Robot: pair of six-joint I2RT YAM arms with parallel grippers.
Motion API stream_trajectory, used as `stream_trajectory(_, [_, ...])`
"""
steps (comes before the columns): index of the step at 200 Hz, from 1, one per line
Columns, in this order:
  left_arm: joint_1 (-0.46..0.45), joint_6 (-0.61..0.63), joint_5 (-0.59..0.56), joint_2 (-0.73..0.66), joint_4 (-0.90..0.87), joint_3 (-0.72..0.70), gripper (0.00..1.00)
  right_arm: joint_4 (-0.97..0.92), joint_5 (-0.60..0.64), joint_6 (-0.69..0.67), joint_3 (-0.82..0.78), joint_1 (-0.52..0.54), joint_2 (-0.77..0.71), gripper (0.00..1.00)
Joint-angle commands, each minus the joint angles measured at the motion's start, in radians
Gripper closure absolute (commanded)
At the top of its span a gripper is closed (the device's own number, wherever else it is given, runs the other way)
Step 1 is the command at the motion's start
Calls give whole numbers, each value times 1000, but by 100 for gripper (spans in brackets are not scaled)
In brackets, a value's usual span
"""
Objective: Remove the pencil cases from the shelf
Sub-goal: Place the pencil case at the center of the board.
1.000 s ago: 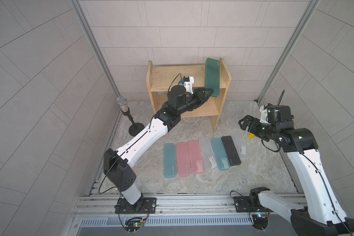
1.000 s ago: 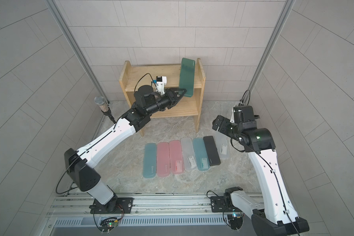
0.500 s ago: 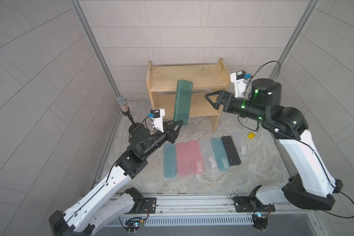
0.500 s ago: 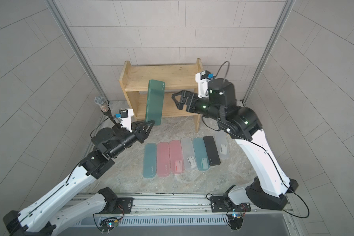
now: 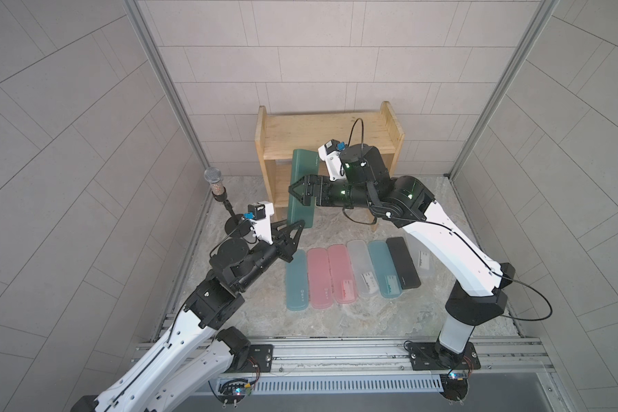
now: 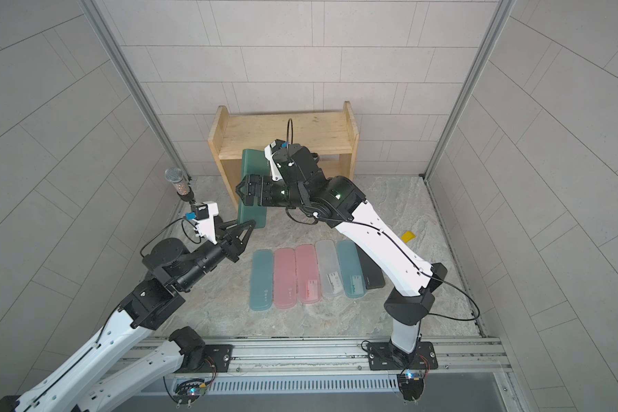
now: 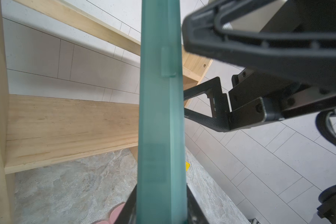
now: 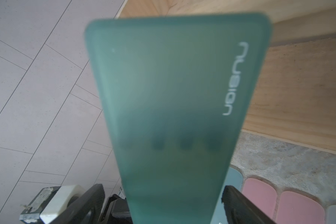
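Pencil cases are almost all off the shelf (image 5: 330, 135), and both its boards look bare in both top views. At the left, the left gripper (image 5: 297, 226) pinches the lower end of the dark green case (image 5: 302, 214), with its fingers pressed on the two broad faces. The case hangs in the air in front of the shelf's left half, its long axis near upright.

Reaching in from the right at about mid-length, the right gripper (image 5: 297, 191) has its jaws spread wide across the case's width, one finger outside each narrow edge. The right wrist view is blurred, so I cannot tell whether one finger already touches an edge.

Further right and nearer the arm bases, the row of cases (image 5: 361, 269) lies flat on the floor, seven side by side.

This looks like a handover. The case sits between the right fingers, crosswise to the left grip, so the right jaws need only close. The left fingers should let go only after that, or the case may drop.
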Motion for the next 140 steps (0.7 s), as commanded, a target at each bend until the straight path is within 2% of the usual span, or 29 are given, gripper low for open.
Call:
stream_trajectory(1, [-1, 28, 8, -23, 34, -8, 100, 30, 17, 6, 18, 13, 4, 0])
stream_trajectory(14, [-2, 28, 4, -30, 34, -12, 100, 23, 25, 3, 17, 15, 6, 5])
stream_trajectory(38, [-1, 33, 7, -37, 28, -14, 100, 5, 23, 1, 14, 15, 16, 27])
stream_trajectory(55, [-2, 36, 12, -38, 15, -11, 100, 1, 16, 4, 11, 16, 23, 31])
stream_trajectory(74, [-1, 40, 11, -45, 6, -13, 100, -7, 21, -1, 6, 15, 27, 30])
stream_trajectory(88, [-2, 40, 4, -53, 0, -19, 100, -4, 21, -1, 3, 15, 26, 18])
stream_trajectory(104, [-2, 42, -3, -59, -4, -23, 100, 1, 23, 3, 3, 16, 27, 10])
stream_trajectory(125, [-2, 43, 0, -55, -7, -22, 100, 6, 24, 3, 3, 15, 30, 9])
stream_trajectory(140, [-1, 44, 2, -52, -4, -21, 100, 3, 27, 4, 2, 15, 34, 15])
